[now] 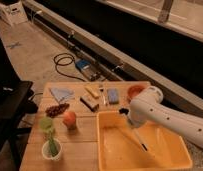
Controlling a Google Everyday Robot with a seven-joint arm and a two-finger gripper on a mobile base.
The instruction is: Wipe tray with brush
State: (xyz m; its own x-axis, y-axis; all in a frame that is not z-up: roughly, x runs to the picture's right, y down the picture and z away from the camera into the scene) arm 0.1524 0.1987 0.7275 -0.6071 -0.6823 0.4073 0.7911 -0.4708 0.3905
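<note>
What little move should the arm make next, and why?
Probably drag the brush sideways across the tray: it slants down from the pincer, which is over the tray's far side, and its dark tip sits low inside the tray.

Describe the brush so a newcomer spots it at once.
Find the big yellow tray on the wooden table. The gripper hangs above its back part, and the brush slants down from there into the tray. It is pencil-thin with a dark tip, unlike the chunky brown block behind the tray.
</note>
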